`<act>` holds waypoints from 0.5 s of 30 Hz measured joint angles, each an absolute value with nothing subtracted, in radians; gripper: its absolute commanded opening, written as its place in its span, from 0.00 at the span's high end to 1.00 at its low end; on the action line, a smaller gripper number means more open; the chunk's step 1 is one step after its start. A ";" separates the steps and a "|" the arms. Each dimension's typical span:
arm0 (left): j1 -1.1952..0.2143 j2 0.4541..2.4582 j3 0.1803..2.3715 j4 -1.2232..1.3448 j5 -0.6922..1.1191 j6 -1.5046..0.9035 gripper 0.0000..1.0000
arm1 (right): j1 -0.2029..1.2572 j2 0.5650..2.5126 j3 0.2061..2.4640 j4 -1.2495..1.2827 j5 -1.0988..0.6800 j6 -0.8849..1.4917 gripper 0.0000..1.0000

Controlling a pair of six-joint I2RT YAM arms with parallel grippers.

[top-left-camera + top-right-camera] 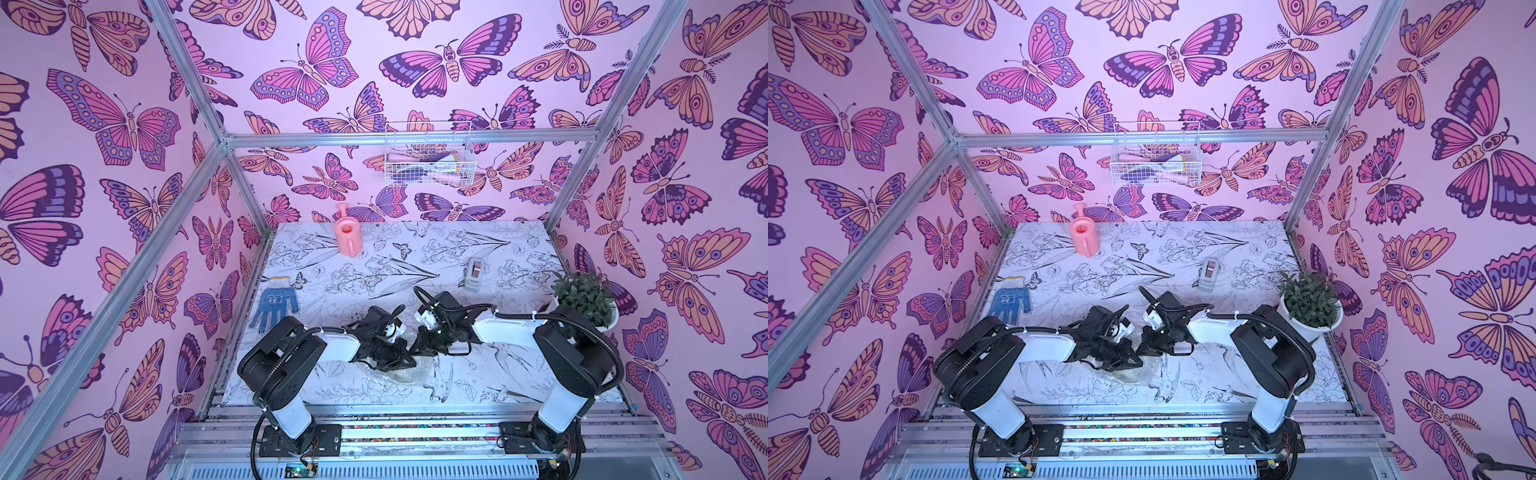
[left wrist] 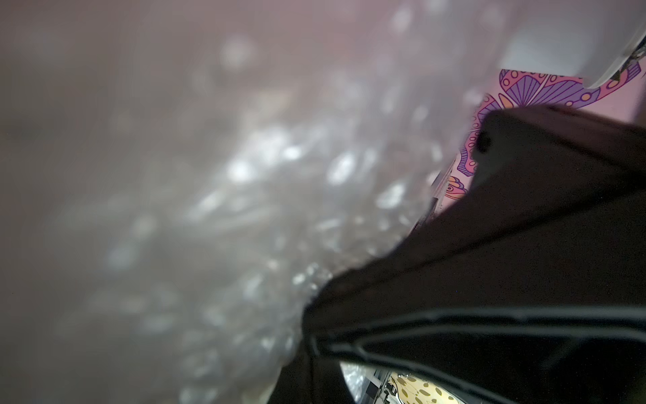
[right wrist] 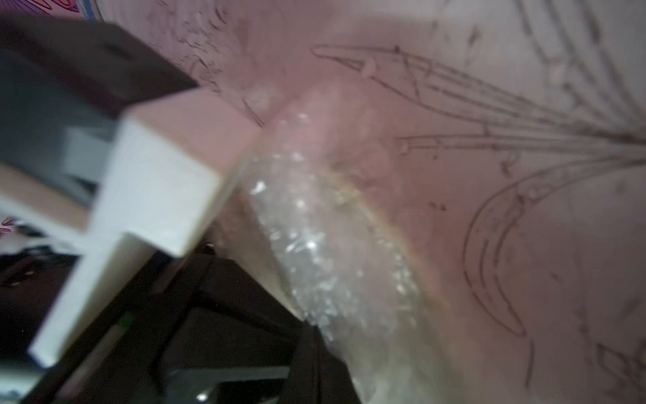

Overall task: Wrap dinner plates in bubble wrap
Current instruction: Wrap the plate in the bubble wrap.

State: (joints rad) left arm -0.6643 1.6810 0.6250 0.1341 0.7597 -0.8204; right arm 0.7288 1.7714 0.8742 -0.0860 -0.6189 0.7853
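The bubble wrap (image 1: 401, 376) lies crumpled at the front middle of the table, in both top views (image 1: 1125, 376). Both grippers meet right above it. My left gripper (image 1: 400, 360) is shut on the bubble wrap, whose blurred bubbles (image 2: 244, 192) fill the left wrist view. My right gripper (image 1: 419, 344) is shut on the wrap too, and a band of wrap (image 3: 314, 245) runs away from its black fingertips (image 3: 307, 335). A cream curved rim of the dinner plate (image 3: 391, 227) shows through the wrap. In the top views the plate is hidden under the wrap and grippers.
A pink watering can (image 1: 348, 237) stands at the back. A grey tape dispenser (image 1: 474, 273) sits behind the right arm. A potted plant (image 1: 588, 299) is at the right edge. A blue glove (image 1: 274, 305) lies at the left. A wire basket (image 1: 430, 158) hangs on the back wall.
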 measured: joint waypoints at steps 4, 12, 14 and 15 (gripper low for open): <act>-0.669 1.648 0.616 0.122 0.728 -0.821 0.88 | 0.729 1.778 0.888 -0.111 -0.603 0.746 1.00; -0.673 1.468 0.639 -0.033 0.625 -0.815 0.65 | 0.734 1.779 0.904 -0.146 -0.580 0.680 1.00; -0.672 1.447 0.667 -0.067 0.596 -0.807 0.69 | 0.734 1.779 0.908 -0.153 -0.577 0.673 1.00; -0.670 1.448 0.686 -0.092 0.577 -0.801 0.71 | 0.734 1.779 0.910 -0.156 -0.576 0.672 1.00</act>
